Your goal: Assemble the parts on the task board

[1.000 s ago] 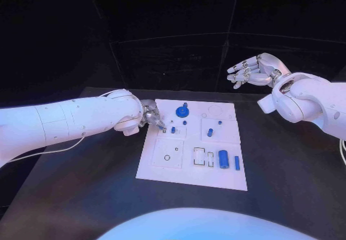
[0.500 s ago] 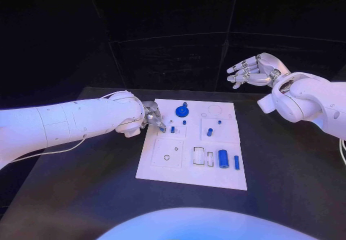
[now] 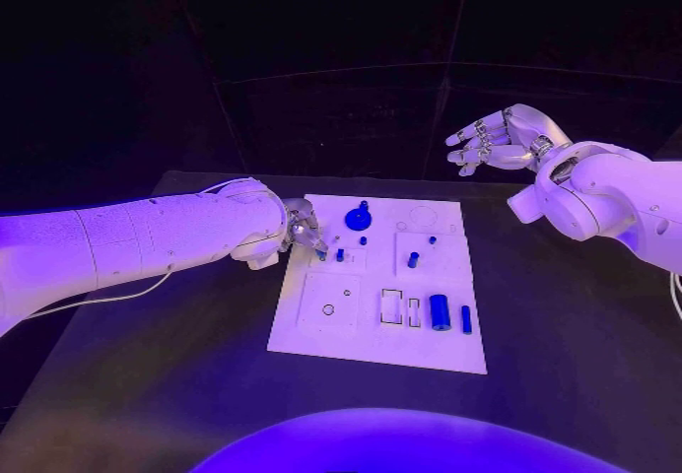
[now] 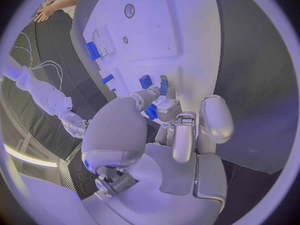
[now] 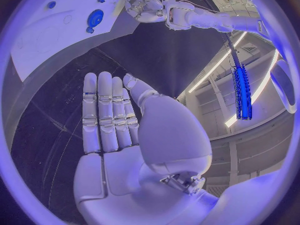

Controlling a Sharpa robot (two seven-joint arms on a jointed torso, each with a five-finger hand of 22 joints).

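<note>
Parts lie scattered over the task board [image 3: 341, 330], the white plate on the black table [image 3: 157, 394]. A round blue knob [image 3: 360, 219] stands near the board's far edge, just beyond the left hand [image 3: 300, 229]; small blue pegs [image 3: 414, 260] stand further toward the right arm's side, and a blue cylinder [image 3: 441, 312] with a thin blue bar [image 3: 466, 319] beside it lies nearer the robot's body.

From the head view, the left hand sits at the board's far left corner with its fingertips raised over the plate. The left wrist view adds what that angle hides: the fingertips [image 4: 152, 96] close together around a small blue peg [image 4: 152, 112] above the board's surface, with other blue pieces [image 4: 92, 50] ahead of them on the plate. Whether the peg is truly pinched or only touched, I cannot tell.

The right hand [image 3: 501, 133] hangs raised, well apart from the board beyond its far right corner, holding nothing. In the right wrist view its fingers [image 5: 106, 110] lie straight and side by side, the palm open.

Bare table surrounds the board on every side.
</note>
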